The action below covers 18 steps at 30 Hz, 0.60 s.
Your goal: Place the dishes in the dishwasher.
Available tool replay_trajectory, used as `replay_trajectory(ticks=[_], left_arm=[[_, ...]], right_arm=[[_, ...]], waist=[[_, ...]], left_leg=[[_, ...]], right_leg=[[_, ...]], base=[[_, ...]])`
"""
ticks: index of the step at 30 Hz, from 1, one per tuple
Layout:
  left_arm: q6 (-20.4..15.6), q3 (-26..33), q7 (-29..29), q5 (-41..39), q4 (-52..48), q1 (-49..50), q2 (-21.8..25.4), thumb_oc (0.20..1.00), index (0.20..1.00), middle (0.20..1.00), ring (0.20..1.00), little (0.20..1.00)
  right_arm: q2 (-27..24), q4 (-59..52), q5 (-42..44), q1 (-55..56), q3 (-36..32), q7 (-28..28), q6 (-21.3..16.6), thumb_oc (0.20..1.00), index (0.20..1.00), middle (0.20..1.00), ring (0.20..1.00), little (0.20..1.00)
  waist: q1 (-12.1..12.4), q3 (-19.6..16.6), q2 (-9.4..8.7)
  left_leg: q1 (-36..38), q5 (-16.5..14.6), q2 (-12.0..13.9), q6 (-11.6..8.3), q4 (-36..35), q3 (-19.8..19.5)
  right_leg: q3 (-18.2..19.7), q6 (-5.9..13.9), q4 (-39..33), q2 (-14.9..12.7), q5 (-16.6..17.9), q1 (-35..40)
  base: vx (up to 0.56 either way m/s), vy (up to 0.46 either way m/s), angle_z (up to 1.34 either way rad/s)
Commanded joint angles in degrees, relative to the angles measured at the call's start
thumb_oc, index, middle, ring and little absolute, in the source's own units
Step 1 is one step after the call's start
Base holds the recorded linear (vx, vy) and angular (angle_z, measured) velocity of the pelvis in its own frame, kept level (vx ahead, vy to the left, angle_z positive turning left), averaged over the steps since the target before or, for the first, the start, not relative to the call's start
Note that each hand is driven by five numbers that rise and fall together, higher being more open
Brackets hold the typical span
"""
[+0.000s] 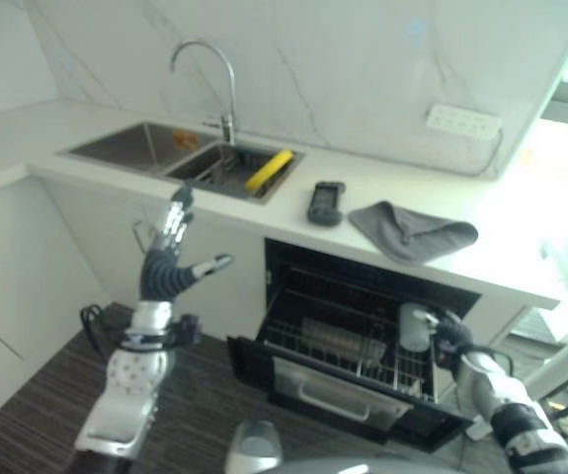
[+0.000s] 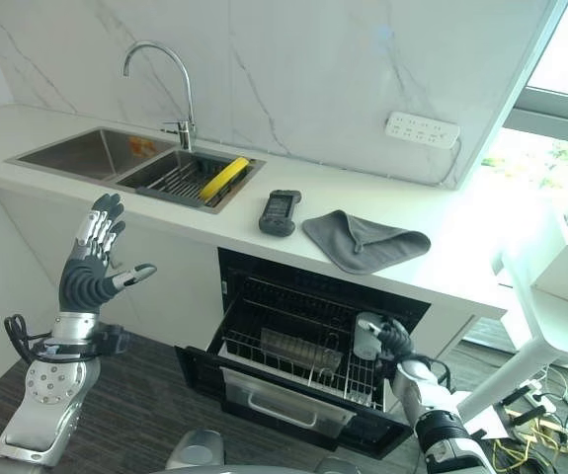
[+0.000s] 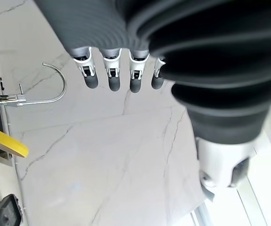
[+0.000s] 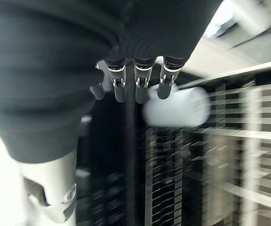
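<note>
Our right hand (image 2: 394, 340) was beside a white cup (image 2: 366, 336) over the dishwasher rack (image 2: 293, 357); the hand was open. Our left hand (image 2: 91, 262) hung open. The cup looked light, rigid, breakable; best grasped round its body.

Home kitchen: marble counter (image 2: 442, 247) w/ sink (image 2: 96, 153), tap (image 2: 160, 74), built-in dishwasher (image 2: 303, 355).

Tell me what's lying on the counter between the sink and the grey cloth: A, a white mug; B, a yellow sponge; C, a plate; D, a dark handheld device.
D: a dark handheld device lies flat on the white counter, with the sink on one side and the folded grey cloth on the other.
</note>
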Motion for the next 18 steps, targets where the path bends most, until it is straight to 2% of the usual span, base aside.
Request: replay_trajectory(ticks=[1, 4, 6, 8, 13, 14, 18], left_arm=[[-4.4, 2.5, 0.7, -2.3, -5.4, 1.2, 1.0, 1.0, 1.0, 1.0, 1.0, 1.0], [-5.3, 6.1, -0.6, -3.9, -5.7, 2.7, -0.4, 1.0, 1.0, 1.0, 1.0, 1.0], [-3.9, 7.0, -2.8, -5.0, -5.8, 3.3, -0.8, 1.0, 1.0, 1.0, 1.0, 1.0], [-4.4, 8.0, -4.2, -6.9, -5.7, 3.8, -1.0, 1.0, 1.0, 1.0, 1.0, 1.0], [-3.7, 9.7, -7.8, -10.0, -5.9, 3.7, -1.5, 1.0, 1.0, 1.0, 1.0, 1.0], [-3.7, 10.4, -6.6, -9.7, -5.8, 3.1, -1.4, 1.0, 1.0, 1.0, 1.0, 1.0], [-4.4, 11.0, -4.4, -10.9, -5.5, 1.5, -1.7, 1.0, 1.0, 1.0, 1.0, 1.0]], right_arm=[[-0.7, -2.8, 0.4, -2.1, -1.9, -2.1, -2.6, 1.0, 1.0, 1.0, 1.0, 1.0], [1.5, -19.2, -3.3, 4.2, -4.3, -2.0, -1.0, 1.0, 1.0, 1.0, 1.0, 1.0], [2.0, -23.8, -5.0, 6.3, -4.9, -1.1, -0.8, 1.0, 1.0, 1.0, 1.0, 1.0], [1.8, -29.1, -5.1, 9.4, -6.1, 0.6, -0.2, 1.0, 1.0, 1.0, 1.0, 1.0], [0.9, -37.8, -1.3, 15.9, -9.0, 3.8, -0.8, 1.0, 1.0, 1.0, 1.0, 1.0], [0.3, -40.6, -1.6, 17.6, -11.0, 5.1, -4.0, 1.0, 1.0, 1.0, 1.0, 1.0], [-1.2, -43.8, -0.4, 17.7, -14.4, 5.7, -8.0, 1.0, 1.0, 1.0, 1.0, 1.0]], waist=[[-0.9, 1.1, 0.71], [-3.1, 1.2, 0.13], [-3.8, 1.2, -0.09], [-4.8, 1.1, -0.43], [-6.7, 0.1, -1.34], [-7.3, -0.7, -1.62], [-7.9, -2.4, -1.61]], left_leg=[[2.3, -0.8, -0.5, 4.77, 1.4, -1.0], [4.2, 1.1, -0.4, 4.47, -3.3, 0.5], [4.9, 1.9, -0.4, 4.35, -5.2, 1.0], [5.7, 3.0, -0.3, 4.08, -7.7, 1.9], [7.5, 6.2, -0.7, 3.11, -14.4, 3.1], [8.1, 8.1, -1.3, 2.54, -18.4, 3.2], [9.4, 10.8, -1.9, 1.65, -24.4, 3.3]], right_leg=[[2.4, -0.06, -2.5, 1.3, 10.5, -2.0], [3.3, 1.18, -6.0, 2.3, 12.6, -1.5], [3.6, 1.68, -7.4, 2.6, 13.6, -1.3], [4.0, 2.42, -9.3, 2.8, 14.9, -1.2], [4.4, 3.83, -15.7, 3.5, 18.6, 0.0], [4.4, 4.29, -19.8, 4.2, 20.5, 0.6], [3.6, 3.84, -26.4, 5.2, 21.7, 2.7]], base=[[-0.09, -0.022, -0.05], [-0.11, -0.025, -0.13], [-0.12, -0.004, -0.21], [-0.15, 0.0, -0.16], [-0.19, 0.003, -0.08], [-0.29, 0.01, -0.08], [-0.22, 0.035, 0.0]])
